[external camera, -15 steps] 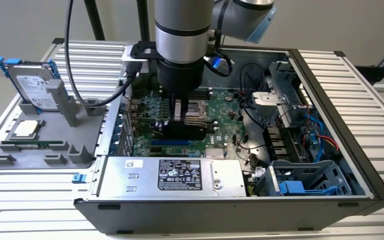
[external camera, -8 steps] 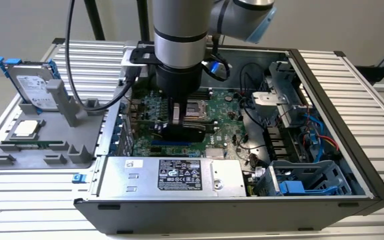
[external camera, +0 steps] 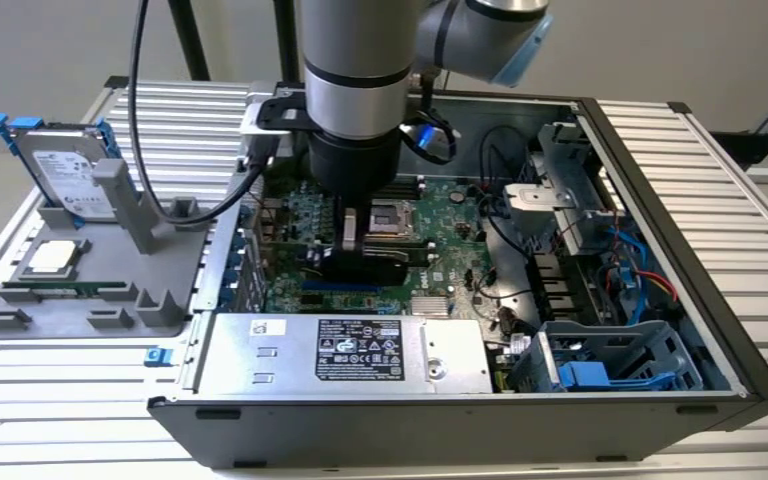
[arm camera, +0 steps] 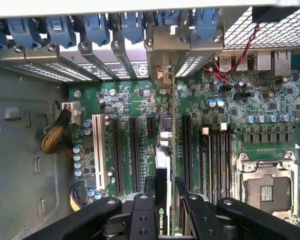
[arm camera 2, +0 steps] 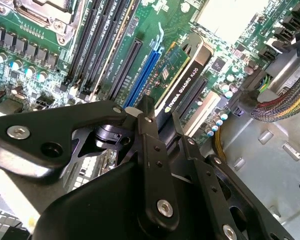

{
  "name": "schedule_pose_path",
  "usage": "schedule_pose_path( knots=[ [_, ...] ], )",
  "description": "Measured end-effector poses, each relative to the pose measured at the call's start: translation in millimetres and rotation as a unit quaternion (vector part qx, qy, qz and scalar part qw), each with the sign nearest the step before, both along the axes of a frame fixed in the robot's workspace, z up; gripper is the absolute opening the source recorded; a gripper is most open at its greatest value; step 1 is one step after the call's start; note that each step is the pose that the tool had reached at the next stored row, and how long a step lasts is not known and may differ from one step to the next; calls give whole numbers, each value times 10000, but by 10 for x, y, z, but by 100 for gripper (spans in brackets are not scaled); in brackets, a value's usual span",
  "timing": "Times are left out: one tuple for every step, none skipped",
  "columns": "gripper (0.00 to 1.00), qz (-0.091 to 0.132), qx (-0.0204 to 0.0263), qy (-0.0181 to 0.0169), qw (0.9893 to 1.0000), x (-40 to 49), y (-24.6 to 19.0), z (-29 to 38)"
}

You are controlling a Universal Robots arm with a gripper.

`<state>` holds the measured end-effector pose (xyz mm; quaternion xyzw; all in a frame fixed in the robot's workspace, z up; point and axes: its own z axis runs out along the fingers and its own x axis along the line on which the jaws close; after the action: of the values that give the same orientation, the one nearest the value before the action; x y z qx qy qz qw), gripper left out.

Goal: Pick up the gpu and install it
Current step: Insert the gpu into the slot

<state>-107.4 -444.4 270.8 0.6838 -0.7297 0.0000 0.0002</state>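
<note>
The gpu point(arm camera 2: 186, 80) stands on edge over the green motherboard point(external camera: 458, 235) inside the open computer case. Its black shroud and green board show in the second wrist view. In the first wrist view the gpu point(arm camera: 163, 150) runs edge-on along an expansion slot, with its silver bracket end at the case's rear slot openings. My gripper point(arm camera 2: 162, 117) is shut on the card's upper edge, one black finger on each face. Seen from the exterior view, the gripper point(external camera: 357, 240) reaches straight down into the case over the dark card point(external camera: 364, 264). I cannot tell whether the card is pressed fully into the slot.
The CPU socket point(arm camera: 262, 185) and memory slots lie close beside the card. A white slot point(arm camera: 98, 150) and braided cables point(arm camera: 54, 132) lie on its other side. The power supply point(external camera: 357, 350) and drive cage point(external camera: 611, 365) line the case front. A hard drive point(external camera: 64, 165) stands on a grey fixture point(external camera: 91, 295) at the exterior view's left.
</note>
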Motion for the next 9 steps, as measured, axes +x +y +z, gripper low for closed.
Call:
schedule_pose_path(
  knots=[
    [0, 3, 3, 0, 10000, -3, 1, -3],
    [0, 5, 6, 0, 10000, -5, 3, -7],
    [0, 7, 8, 0, 10000, -6, 6, -10],
    [0, 9, 11, 0, 10000, -6, 8, -13],
    [0, 12, 15, 1, 10000, -7, 10, -16],
    [0, 15, 19, 1, 10000, -8, 13, -19],
    [0, 21, 25, 0, 10000, -8, 15, -23],
    [0, 27, 31, 0, 10000, -10, 16, -28],
    [0, 32, 36, 0, 10000, -12, 17, -33]
  ],
)
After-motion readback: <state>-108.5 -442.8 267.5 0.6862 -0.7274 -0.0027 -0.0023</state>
